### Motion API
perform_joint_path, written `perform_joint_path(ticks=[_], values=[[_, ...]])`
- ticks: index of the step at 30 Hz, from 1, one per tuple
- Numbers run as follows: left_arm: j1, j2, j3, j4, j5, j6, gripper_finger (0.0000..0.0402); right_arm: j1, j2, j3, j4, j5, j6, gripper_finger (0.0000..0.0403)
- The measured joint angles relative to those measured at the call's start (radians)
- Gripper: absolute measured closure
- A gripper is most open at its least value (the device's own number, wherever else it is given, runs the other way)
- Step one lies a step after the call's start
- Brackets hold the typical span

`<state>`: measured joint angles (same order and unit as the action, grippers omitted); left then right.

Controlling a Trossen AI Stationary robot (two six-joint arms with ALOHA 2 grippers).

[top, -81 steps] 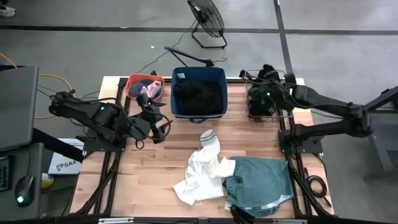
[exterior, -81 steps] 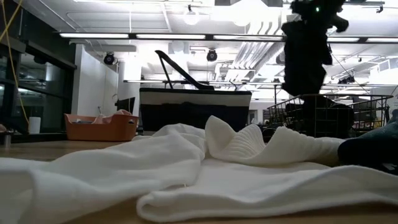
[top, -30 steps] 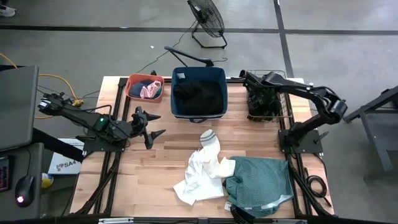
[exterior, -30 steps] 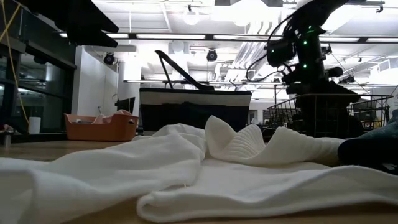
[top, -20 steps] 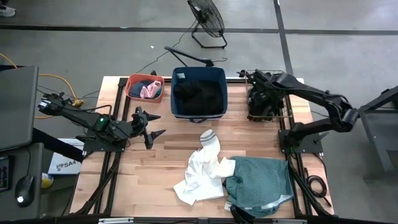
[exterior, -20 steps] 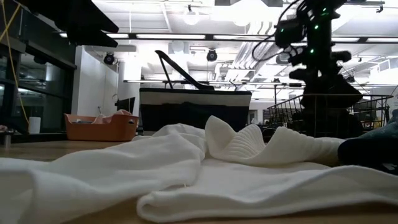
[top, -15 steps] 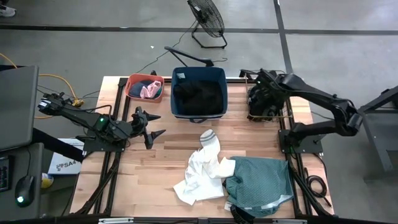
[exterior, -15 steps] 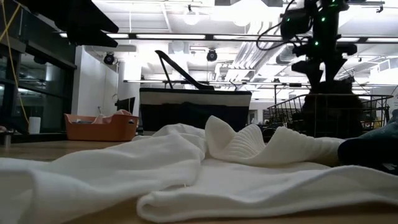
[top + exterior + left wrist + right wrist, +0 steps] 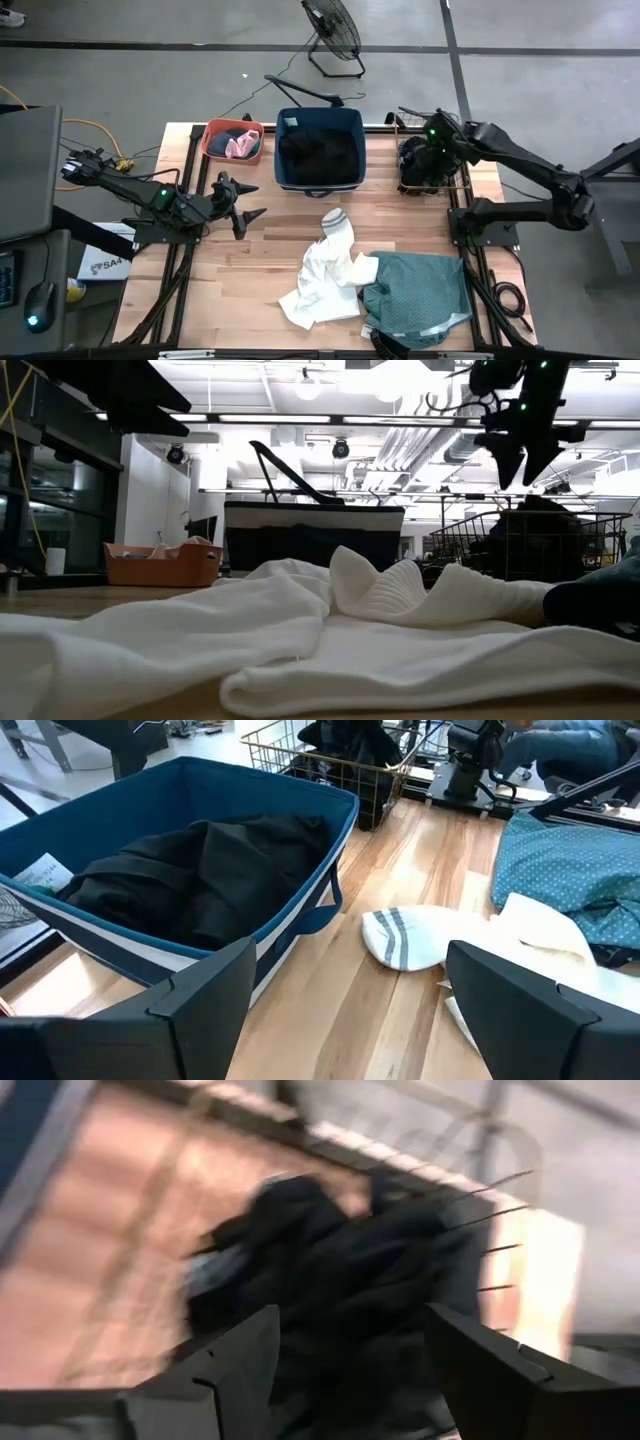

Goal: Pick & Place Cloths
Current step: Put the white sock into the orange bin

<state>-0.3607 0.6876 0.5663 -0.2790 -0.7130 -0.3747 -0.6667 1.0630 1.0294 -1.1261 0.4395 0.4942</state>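
Observation:
A white cloth (image 9: 325, 275) and a teal-green cloth (image 9: 415, 295) lie crumpled on the table's near middle. Black cloths (image 9: 320, 152) fill the navy tub (image 9: 283, 120). More black cloths (image 9: 350, 1270) lie heaped in the wire basket (image 9: 470, 545) at the far right. Pink and navy cloths (image 9: 237, 145) sit in the orange basin (image 9: 213, 130). My right gripper (image 9: 520, 460) hangs open above the wire basket, fingers pointing down, clear of the black heap. My left gripper (image 9: 245, 200) waits open at the table's left, facing the tub.
A white sock with grey stripes (image 9: 410, 935) forms the white cloth's far end, near the tub. A floor fan (image 9: 333, 30) stands beyond the table's far edge. Bare wood lies between my left gripper and the white cloth.
My right gripper has come down above the wire basket and opened, and has drifted a little toward the table's right edge. The black cloth stays in the basket. My left arm has come down.

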Motion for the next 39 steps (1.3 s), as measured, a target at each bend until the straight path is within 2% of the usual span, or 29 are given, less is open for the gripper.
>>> perform_joint_path(ticks=[5, 13, 19, 23, 28, 39], values=[[0.0, 0.004, 0.0, -0.004, 0.005, -0.019, 0.0083, 0.088, -0.038, 0.0, 0.007, -0.141, -0.031, 0.0168], [0.0, 0.004, 0.0, -0.011, 0.006, -0.046, 0.0083, 0.336, -0.049, 0.0, 0.031, -0.215, -0.13, 0.0168], [0.0, 0.004, 0.0, -0.016, 0.007, -0.048, 0.0083, 0.527, -0.003, 0.0, 0.189, -0.35, -0.203, 0.0168], [0.0, 0.004, 0.001, -0.016, 0.008, -0.048, 0.0083, 0.646, 0.07, 0.0, 0.279, -0.357, -0.264, 0.0168], [0.0, 0.004, 0.001, -0.016, 0.008, -0.047, 0.0083, 0.734, 0.208, 0.0, 0.365, -0.359, -0.328, 0.0168], [0.0, 0.004, 0.001, -0.032, 0.008, -0.049, 0.0083, 0.751, 0.494, 0.0, 0.557, -0.363, -0.422, 0.0168]])
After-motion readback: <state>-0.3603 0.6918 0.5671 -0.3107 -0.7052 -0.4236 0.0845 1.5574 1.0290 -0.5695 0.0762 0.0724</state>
